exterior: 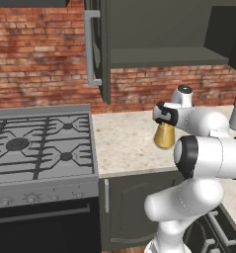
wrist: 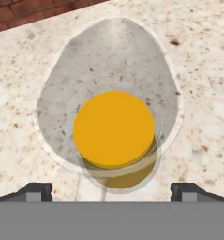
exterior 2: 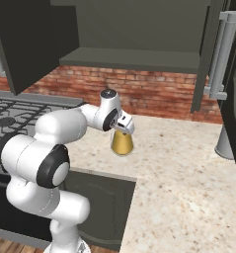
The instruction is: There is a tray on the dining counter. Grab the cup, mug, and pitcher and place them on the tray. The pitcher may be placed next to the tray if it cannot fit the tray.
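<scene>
A white robot arm reaches over a speckled beige bench (exterior: 124, 143) in a brick-walled kitchen, its tool (wrist: 111, 191) poised directly above a glass pitcher (wrist: 114, 136) of amber-orange liquid. The camera on the hand looks straight down into the pitcher: the round orange surface of the liquid sits inside the clear, flared rim, whose spout end points toward the brick wall (wrist: 33, 10) at the top of that view. The tool's two dark fingertips (wrist: 34, 191) stand wide apart, one at each lower corner of the picture, on either side of the pitcher and closed on nothing.

From the left base camera, the pitcher (exterior: 164, 136) stands upright on the bench, well to the right of a grey gas stove (exterior: 40, 148), with the arm's wrist hiding its neck. From the right base camera, the pitcher (exterior 2: 122, 143) shows its wide amber base beneath the tool (exterior 2: 125, 129), set back from the bench's front edge, about midway to the brick wall. Whether the fingers touch the glass cannot be told.

A dark cabinet (exterior 2: 134, 34) hangs open above the bench, its door (exterior: 102, 47) swung out with a long pale handle (exterior: 91, 48). A grey tapered vessel (exterior 2: 224, 143) stands on the bench far to the right, well apart from the pitcher.
</scene>
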### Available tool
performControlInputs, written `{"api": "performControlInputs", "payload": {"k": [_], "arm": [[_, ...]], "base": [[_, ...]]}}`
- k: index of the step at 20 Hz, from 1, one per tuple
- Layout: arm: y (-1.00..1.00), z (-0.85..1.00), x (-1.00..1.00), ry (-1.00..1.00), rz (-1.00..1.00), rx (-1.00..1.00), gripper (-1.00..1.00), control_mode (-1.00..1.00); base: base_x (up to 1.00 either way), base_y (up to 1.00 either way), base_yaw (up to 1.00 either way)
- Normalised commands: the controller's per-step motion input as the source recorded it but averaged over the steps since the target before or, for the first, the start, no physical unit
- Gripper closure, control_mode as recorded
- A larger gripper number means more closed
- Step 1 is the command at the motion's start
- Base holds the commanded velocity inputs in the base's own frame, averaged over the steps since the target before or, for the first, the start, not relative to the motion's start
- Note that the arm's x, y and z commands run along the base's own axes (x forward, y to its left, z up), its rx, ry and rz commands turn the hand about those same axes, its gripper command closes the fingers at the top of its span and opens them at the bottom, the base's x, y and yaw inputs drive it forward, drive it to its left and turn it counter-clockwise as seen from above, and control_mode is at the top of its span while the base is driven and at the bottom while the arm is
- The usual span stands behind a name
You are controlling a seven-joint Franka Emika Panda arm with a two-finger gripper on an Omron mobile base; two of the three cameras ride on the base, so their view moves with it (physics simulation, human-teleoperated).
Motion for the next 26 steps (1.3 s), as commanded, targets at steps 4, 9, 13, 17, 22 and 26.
{"api": "performControlInputs", "payload": {"k": [4,9,13,17,22,26], "arm": [[0.01,0.0,0.0,0.01,0.0,0.0,-1.0,-1.0],[0.03,0.0,0.0,0.02,0.0,0.0,-1.0,-1.0],[0.04,0.0,0.0,0.02,0.0,0.0,-1.0,-1.0],[0.03,0.0,0.0,0.01,0.0,0.0,-1.0,-1.0],[0.01,-0.03,0.0,0.0,0.0,0.0,-1.0,-1.0],[0.03,-0.09,0.0,0.0,0.0,0.0,-1.0,-1.0]], "base": [[0.0,0.0,0.0],[0.0,0.0,0.0],[0.0,0.0,0.0],[0.0,0.0,0.0],[0.0,0.0,0.0],[0.0,0.0,0.0]]}}
